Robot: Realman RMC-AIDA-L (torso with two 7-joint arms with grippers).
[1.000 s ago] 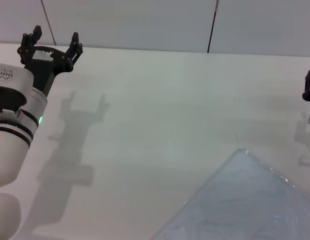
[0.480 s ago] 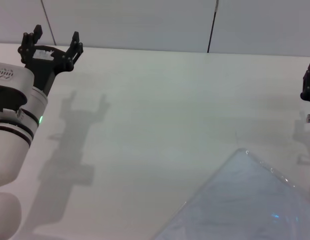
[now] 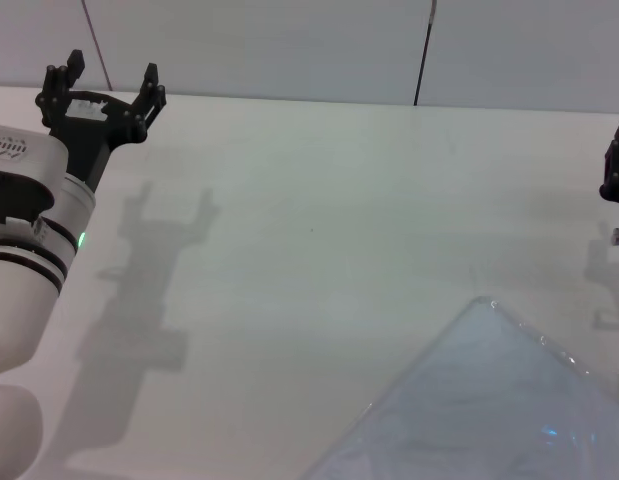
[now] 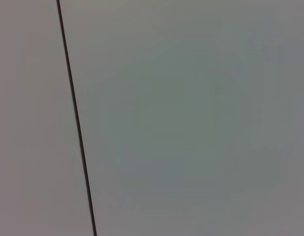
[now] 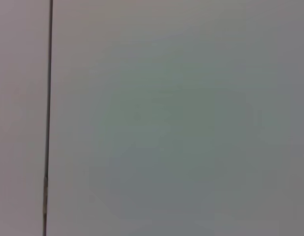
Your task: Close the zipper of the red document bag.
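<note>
A corner of the document bag (image 3: 489, 400), translucent pale blue-grey plastic, lies flat on the white table at the lower right of the head view. Its zipper is out of view. My left gripper (image 3: 104, 78) is raised at the far left, far from the bag, open with nothing between its fingers. Only a dark part of my right gripper (image 3: 617, 170) shows at the right edge, above and beyond the bag. Both wrist views show only a plain wall with a dark seam.
The white table (image 3: 309, 230) stretches from the bag to the back wall (image 3: 289, 45). A dark vertical seam (image 3: 423, 50) runs down the wall.
</note>
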